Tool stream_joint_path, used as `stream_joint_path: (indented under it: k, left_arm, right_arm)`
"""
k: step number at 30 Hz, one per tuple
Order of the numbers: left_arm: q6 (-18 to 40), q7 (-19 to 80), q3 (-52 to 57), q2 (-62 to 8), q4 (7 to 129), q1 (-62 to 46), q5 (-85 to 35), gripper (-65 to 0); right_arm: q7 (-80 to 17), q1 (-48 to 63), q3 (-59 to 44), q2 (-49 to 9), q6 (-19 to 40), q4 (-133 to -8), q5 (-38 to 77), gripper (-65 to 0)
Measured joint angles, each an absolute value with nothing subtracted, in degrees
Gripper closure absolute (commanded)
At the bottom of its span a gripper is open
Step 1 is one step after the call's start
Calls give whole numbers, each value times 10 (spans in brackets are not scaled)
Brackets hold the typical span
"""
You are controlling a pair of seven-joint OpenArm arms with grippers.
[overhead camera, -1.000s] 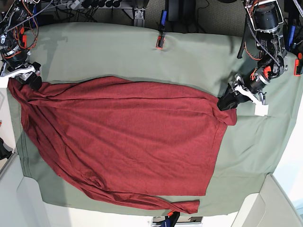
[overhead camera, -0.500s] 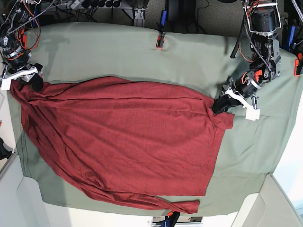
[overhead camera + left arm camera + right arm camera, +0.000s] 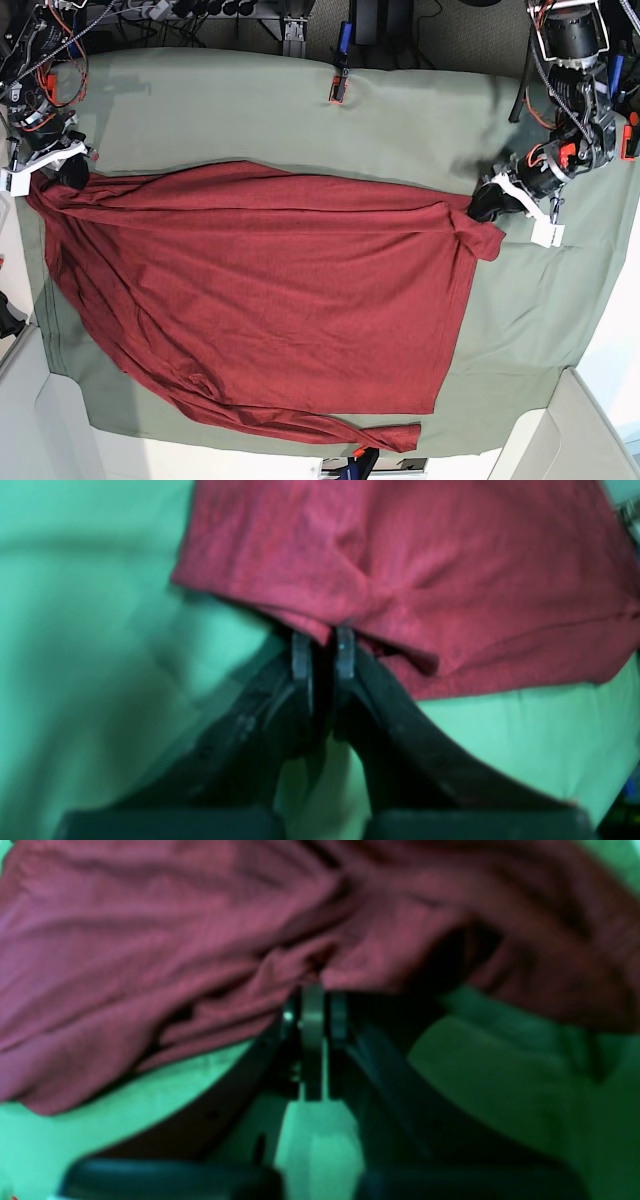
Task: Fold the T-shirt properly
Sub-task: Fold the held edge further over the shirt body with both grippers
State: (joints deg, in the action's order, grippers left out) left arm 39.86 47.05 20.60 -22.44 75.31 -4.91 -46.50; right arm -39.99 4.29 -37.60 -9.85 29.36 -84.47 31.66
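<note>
The dark red T-shirt [image 3: 270, 290] lies spread over the green cloth, one long sleeve trailing along the near edge. My left gripper [image 3: 478, 212] is at the shirt's right corner; the left wrist view has its jaws shut on a fold of the T-shirt [image 3: 400, 570], fingertips [image 3: 302, 652] close together. My right gripper [image 3: 62, 176] is at the shirt's far-left corner; its wrist view shows it [image 3: 320, 1007] shut on bunched fabric of the T-shirt [image 3: 150, 955].
The sage-green table cloth [image 3: 300, 110] is held by orange clamps [image 3: 338, 88] at the far edge and another at the near edge [image 3: 355, 455]. Cables and stands crowd the back. White table edges flank the cloth at both sides.
Both grippers have closed on the shirt's top corners. The left one has pulled its corner to the right, stretching the top edge; the right one shifted slightly outward.
</note>
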Motion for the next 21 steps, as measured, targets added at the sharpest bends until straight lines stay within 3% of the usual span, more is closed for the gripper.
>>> stream_joint_path:
  k: [11, 21]
  left_arm:
    - [397, 480, 210, -237, 806, -55, -445, 0]
    - [383, 480, 161, -238, 732, 65, -366, 0]
  right_arm:
    - [-406, 34, -380, -116, 294, -873, 325, 0]
    - [-403, -66, -380, -116, 292, -793, 301, 0]
